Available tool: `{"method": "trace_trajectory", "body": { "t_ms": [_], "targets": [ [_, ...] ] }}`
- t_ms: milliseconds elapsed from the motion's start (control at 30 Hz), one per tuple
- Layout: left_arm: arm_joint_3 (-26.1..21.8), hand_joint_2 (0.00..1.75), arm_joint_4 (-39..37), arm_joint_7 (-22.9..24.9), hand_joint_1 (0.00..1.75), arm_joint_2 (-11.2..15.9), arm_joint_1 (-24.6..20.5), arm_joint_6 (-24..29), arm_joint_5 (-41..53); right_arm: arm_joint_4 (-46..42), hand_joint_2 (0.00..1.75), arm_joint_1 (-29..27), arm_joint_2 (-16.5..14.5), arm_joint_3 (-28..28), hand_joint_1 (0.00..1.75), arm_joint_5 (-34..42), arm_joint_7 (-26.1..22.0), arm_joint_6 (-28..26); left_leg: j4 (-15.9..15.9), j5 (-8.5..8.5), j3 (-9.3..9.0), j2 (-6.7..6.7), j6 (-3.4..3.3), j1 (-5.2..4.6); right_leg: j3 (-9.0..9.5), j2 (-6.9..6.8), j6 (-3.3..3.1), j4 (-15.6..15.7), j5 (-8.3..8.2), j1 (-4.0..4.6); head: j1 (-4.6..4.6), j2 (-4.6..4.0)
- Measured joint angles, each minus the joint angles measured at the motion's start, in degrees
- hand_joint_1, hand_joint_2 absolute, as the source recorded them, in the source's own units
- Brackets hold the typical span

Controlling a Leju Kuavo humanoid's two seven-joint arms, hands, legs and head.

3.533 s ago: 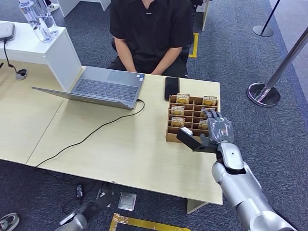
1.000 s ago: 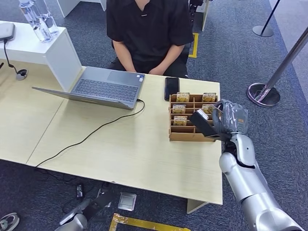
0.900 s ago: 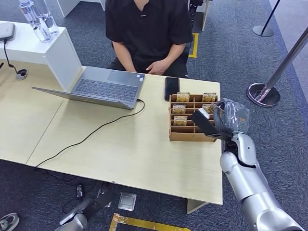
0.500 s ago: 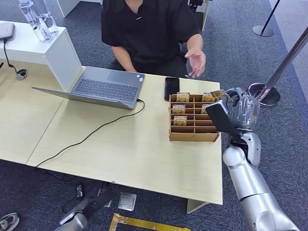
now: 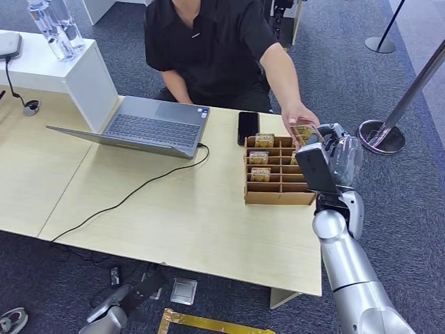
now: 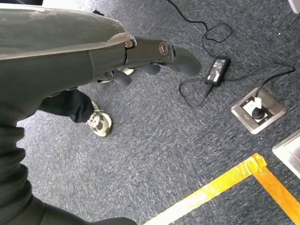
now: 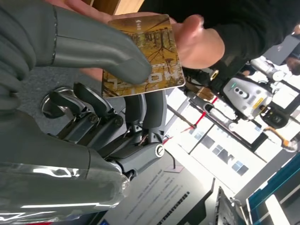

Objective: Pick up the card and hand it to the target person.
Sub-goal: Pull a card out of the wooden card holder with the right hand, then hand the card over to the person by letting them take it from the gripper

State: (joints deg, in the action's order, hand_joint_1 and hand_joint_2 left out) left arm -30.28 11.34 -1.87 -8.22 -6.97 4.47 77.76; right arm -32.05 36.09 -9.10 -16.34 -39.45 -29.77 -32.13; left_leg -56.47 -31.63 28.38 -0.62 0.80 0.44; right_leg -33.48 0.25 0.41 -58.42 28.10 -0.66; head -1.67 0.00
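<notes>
Pinching one card (image 7: 148,56), right hand (image 5: 336,156) fingers (image 7: 106,49); person's hand (image 5: 296,118) touching it; left hand (image 6: 116,56) holding nothing.

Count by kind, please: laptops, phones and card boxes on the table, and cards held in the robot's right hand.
Laptop: 1
Phone: 1
Card box: 1
Card in the right hand: 1
Total: 4

My right hand (image 5: 336,156) is now raised clear of the wooden organizer (image 5: 278,170), holding the card (image 7: 148,51) up, and the person's hand (image 5: 300,118) has reached out to touch it.
</notes>
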Motion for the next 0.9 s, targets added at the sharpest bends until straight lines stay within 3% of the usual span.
{"method": "trace_trajectory", "body": {
  "t_ms": [333, 367, 467, 500, 600, 900],
  "targets": [
    [0.4, 1.75, 0.0, -0.7, 0.00, 0.0, -0.2, 0.7, 1.9, 3.3, 1.75, 1.9, -3.2, -1.2, 1.75, -2.0, 3.9, -1.0, 0.0, 0.00, 0.00, 0.00, 0.00, 0.00, 0.00, 0.01, 0.00, 0.0, 0.00, 0.00, 0.01, 0.00],
    [0.5, 1.75, 0.0, -0.5, 0.00, 0.0, -0.2, 0.8, 2.1, 3.5, 1.75, 2.0, -3.3, -1.4, 1.38, -2.0, 4.1, -1.3, 0.0, 0.00, 0.00, 0.00, 0.00, 0.00, 0.00, 0.01, 0.00, 0.0, 0.00, 0.00, -0.01, 0.00],
    [0.6, 0.44, 0.0, 0.4, 0.00, 0.0, -0.2, 0.8, 2.1, 4.1, 1.75, 1.9, -3.3, -1.5, 0.07, -1.1, 4.6, -2.7, 0.0, 0.00, 0.00, -0.01, 0.00, 0.00, 0.00, 0.00, 0.00, 0.0, 0.00, 0.00, -0.02, 0.00],
    [0.6, 0.00, 0.0, 0.6, 0.00, 0.0, -0.2, 0.8, 2.1, 4.2, 1.31, 1.9, -3.2, -1.4, 0.00, -0.6, 4.6, -3.2, 0.0, 0.00, 0.00, -0.01, 0.00, 0.00, 0.00, 0.00, 0.00, 0.0, 0.00, 0.00, -0.01, 0.00],
    [0.6, 0.00, 0.0, 1.2, 0.00, 0.0, -0.2, 0.3, 2.1, 4.3, 0.00, 1.8, -2.5, -1.4, 0.00, 0.9, 4.5, -4.7, 0.0, 0.00, 0.00, -0.01, 0.00, 0.00, 0.00, 0.01, 0.00, 0.0, 0.00, 0.00, 0.00, 0.00],
    [0.6, 0.00, -0.1, 1.9, 0.00, 0.0, -0.2, -0.4, 2.3, 3.4, 0.00, -0.5, 0.0, 1.7, 0.00, 3.3, 1.0, -7.7, 0.0, 0.00, 0.00, -0.02, 0.00, 0.00, 0.00, 0.00, 0.00, 0.0, 0.00, 0.00, 0.00, 0.00]
  ]
}}
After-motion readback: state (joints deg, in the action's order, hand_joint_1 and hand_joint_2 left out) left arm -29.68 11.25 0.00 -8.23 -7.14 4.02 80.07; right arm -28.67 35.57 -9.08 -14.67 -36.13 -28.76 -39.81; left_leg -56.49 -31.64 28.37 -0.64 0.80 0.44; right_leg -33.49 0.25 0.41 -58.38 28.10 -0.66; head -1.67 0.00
